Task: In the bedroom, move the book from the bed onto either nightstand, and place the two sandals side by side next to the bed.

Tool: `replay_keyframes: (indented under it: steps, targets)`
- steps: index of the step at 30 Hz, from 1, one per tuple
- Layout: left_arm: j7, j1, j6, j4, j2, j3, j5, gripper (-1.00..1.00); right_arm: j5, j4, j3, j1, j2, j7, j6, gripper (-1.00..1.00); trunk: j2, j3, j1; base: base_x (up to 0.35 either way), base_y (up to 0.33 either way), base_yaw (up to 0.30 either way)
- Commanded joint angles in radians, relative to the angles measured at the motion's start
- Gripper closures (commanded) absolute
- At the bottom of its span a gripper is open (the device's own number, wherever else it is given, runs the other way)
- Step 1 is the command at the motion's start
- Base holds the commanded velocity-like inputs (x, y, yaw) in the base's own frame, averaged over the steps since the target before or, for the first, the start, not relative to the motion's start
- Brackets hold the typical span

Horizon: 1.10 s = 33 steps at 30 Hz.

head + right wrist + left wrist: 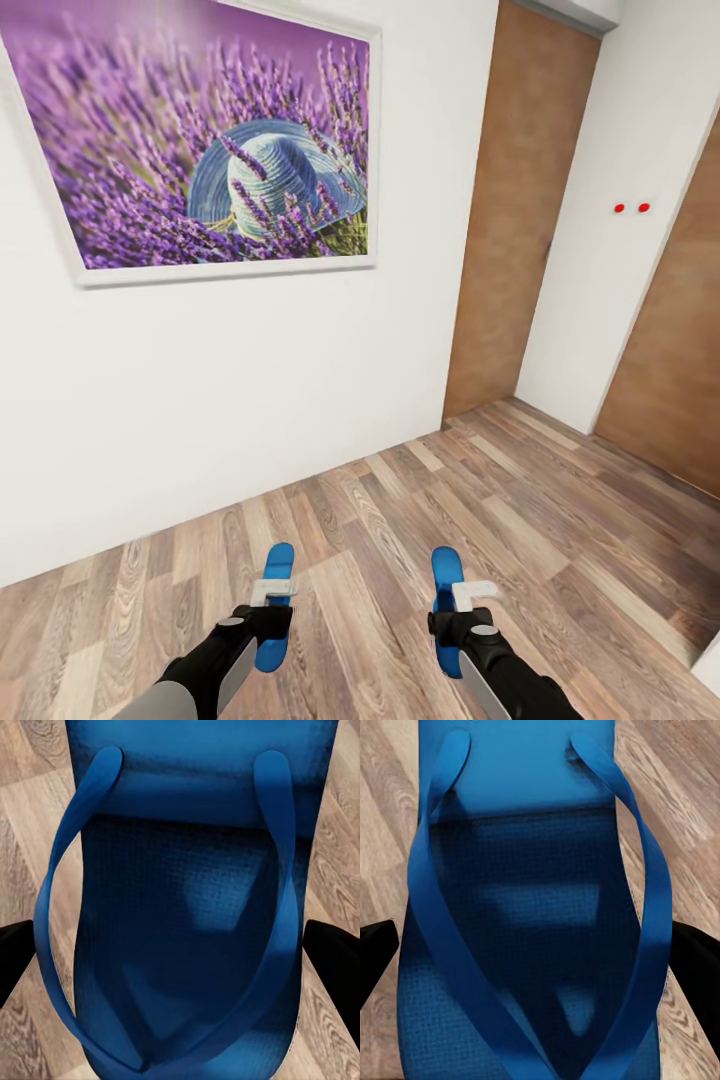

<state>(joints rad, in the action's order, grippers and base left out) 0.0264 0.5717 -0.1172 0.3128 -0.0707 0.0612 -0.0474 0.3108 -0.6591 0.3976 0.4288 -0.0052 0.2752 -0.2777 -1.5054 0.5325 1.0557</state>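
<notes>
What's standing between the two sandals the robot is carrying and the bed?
Cannot tell: no bed is in the head view. Each gripper holds a blue sandal, left and right. Ahead stand a white wall with a lavender picture and wooden doors.

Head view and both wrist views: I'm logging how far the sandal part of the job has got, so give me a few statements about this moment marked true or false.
1. Each gripper carries a blue sandal: the left gripper has the left sandal and the right gripper has the right sandal. True.
2. The sandals are red. False: both are blue, straps included, as the left wrist view and right wrist view show.
3. A lavender picture hangs on the white wall. True.
4. The floor is grey carpet. False: it is light wood planks.
5. A brown door stands beyond the picture. True.
</notes>
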Motion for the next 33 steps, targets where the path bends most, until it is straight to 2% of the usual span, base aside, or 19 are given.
replay_keyframes:
  steps: [1,5,19,33]
  targets:
    - [0.003,0.0,-0.005,0.002,0.0,0.006,-0.005,1.0,0.007,-0.002,0.005,0.001,-0.001,0.009,-0.005,1.0,-0.001,0.001,0.0,0.0,0.0,0.252]
    - [0.003,0.0,-0.005,0.002,0.0,0.006,-0.004,1.0,0.007,-0.002,0.005,0.0,-0.001,0.009,-0.005,1.0,-0.001,0.002,0.0,0.0,0.0,0.2]
    - [0.003,0.0,-0.004,0.002,0.0,0.006,-0.004,1.0,0.007,-0.002,0.006,-0.001,-0.001,0.01,-0.005,1.0,-0.001,0.002,0.0,0.0,0.0,0.032]
    - [0.003,0.0,-0.005,0.002,0.0,0.006,-0.004,1.0,0.007,-0.002,0.006,-0.001,0.0,0.014,-0.005,1.0,-0.001,0.002,0.0,-0.005,0.0,0.226]
